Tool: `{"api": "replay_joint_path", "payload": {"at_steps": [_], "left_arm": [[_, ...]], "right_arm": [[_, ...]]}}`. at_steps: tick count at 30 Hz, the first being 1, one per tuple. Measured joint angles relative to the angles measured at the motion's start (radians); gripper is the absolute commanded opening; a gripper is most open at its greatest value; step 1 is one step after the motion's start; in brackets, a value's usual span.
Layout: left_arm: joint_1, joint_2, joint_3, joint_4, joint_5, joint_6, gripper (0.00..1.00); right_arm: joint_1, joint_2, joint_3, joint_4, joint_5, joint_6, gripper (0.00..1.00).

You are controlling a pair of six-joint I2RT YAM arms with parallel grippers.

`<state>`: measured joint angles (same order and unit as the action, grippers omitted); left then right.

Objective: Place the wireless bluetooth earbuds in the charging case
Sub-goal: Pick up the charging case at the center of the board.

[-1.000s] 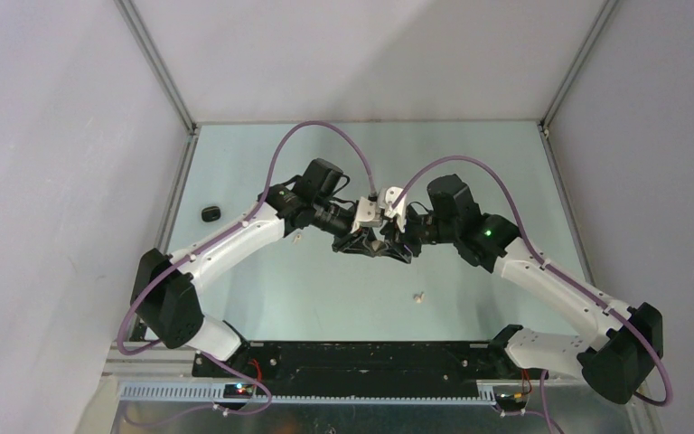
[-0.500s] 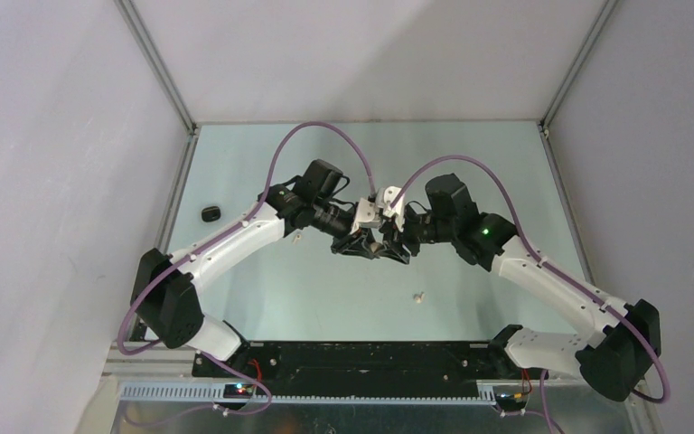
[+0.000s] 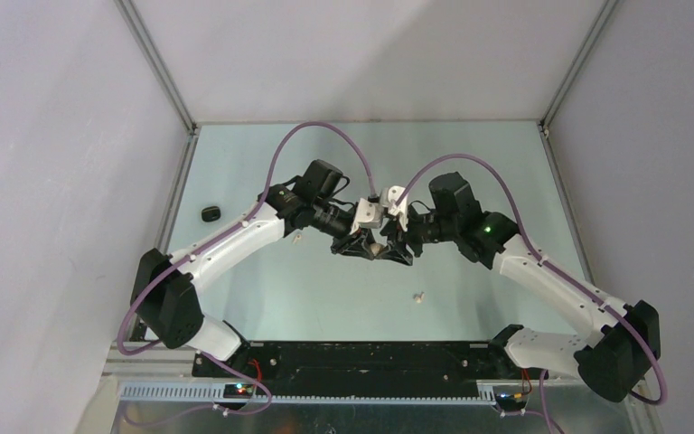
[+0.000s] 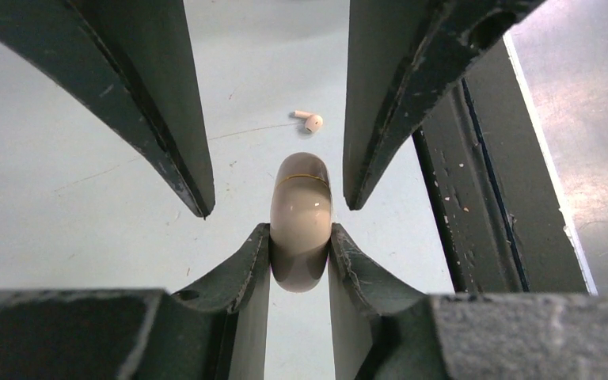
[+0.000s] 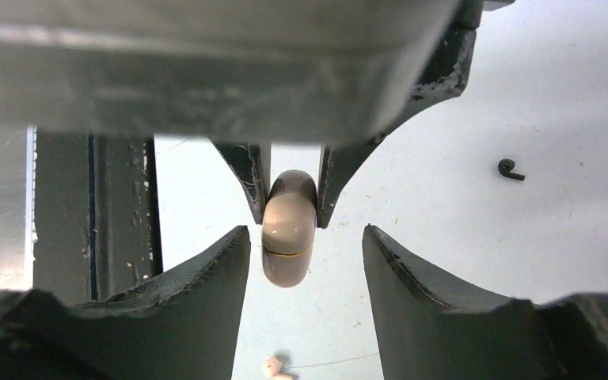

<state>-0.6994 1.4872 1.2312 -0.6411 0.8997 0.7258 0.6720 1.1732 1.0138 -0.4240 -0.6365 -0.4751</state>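
Currently the left gripper [image 4: 301, 252] is clamped on the near end of the cream charging case [image 4: 301, 210], one finger pressed against each flat side. The case is held edge-on and juts forward past the left fingertips; a thin seam line runs across its far end. The right gripper [image 5: 305, 234] faces the left gripper head-on. Its jaws stand apart, and its fingers [image 4: 182, 142] flank the far end of the case with a visible gap on both sides, touching nothing. Both tools meet above the middle of the table [image 3: 470, 163]. One white earbud [image 4: 309, 120] lies on the table surface below and beyond the held case. One black earbud [image 5: 511, 169] lies on the table off to one side of the right gripper, well apart from it.
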Motion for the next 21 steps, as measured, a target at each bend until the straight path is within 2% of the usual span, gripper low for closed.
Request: {"api": "replay_joint_path", "payload": {"at_steps": [8,18,21], "left_arm": [[0.000,-0.001,-0.002,0.015,0.024,-0.005,0.00],[0.000,-0.005,-0.009,0.037,0.047,-0.021,0.00],[0.000,-0.008,-0.014,0.043,0.047,-0.022,0.00]], "right_arm": [[-0.032,-0.057,-0.081,0.048,-0.035,0.019,0.54],[-0.037,-0.058,-0.101,0.095,-0.046,0.055,0.55],[-0.034,-0.058,-0.101,0.109,-0.046,0.061,0.49]]}}
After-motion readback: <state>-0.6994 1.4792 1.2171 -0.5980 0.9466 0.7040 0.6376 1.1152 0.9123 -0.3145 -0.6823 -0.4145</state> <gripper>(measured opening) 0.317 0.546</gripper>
